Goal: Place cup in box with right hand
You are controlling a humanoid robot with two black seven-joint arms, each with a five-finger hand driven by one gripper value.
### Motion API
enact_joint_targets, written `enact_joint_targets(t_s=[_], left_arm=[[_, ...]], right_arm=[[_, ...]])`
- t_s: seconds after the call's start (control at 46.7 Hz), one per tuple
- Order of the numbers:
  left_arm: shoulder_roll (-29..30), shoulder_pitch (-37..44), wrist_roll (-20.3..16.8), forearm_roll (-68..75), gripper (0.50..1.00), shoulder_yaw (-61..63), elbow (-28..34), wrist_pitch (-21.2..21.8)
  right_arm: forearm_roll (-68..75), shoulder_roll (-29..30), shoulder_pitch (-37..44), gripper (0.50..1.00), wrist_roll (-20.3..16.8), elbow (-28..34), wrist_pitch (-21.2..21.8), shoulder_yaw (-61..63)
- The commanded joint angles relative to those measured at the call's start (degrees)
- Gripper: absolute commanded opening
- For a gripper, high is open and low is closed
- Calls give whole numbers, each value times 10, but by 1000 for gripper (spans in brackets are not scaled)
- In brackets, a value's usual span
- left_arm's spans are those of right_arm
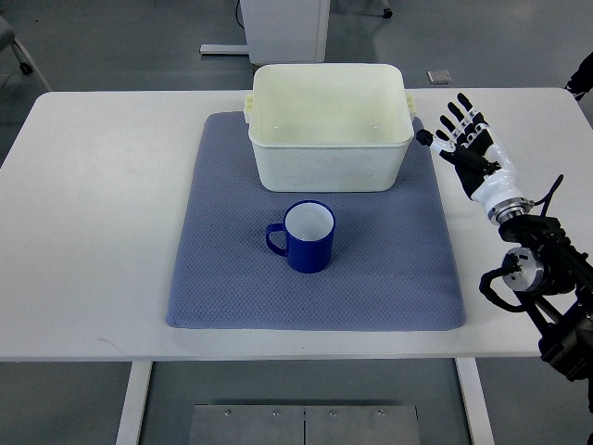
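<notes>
We see the blue enamel-look mug (309,236) upright on the grey-blue woven mat (222,269), just before the cream plastic box (331,139); rigid, likely light and slick, best gripped around its body. Our right hand (468,144), fingers spread, holds nothing.

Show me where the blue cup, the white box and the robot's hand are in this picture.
blue cup (309,245): top view, on its blue outer wall.
white box (330,169): top view, on its near outer wall.
right hand (471,150): top view, on the middle of the open hand, fingers spread.
</notes>
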Motion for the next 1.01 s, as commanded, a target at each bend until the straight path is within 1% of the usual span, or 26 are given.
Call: enact_joint_targets(t_s=[0.0,0.471,0.985], left_arm=[[0,0,-1,0,1000,-1,0,0],[0,0,0,0,1000,-1,0,0],[0,0,0,0,1000,-1,0,0]], right_arm=[[0,0,-1,1000,0,0,-1,0],[0,-7,1,1000,0,0,-1,1],[0,-40,39,1000,-3,6,-1,2]])
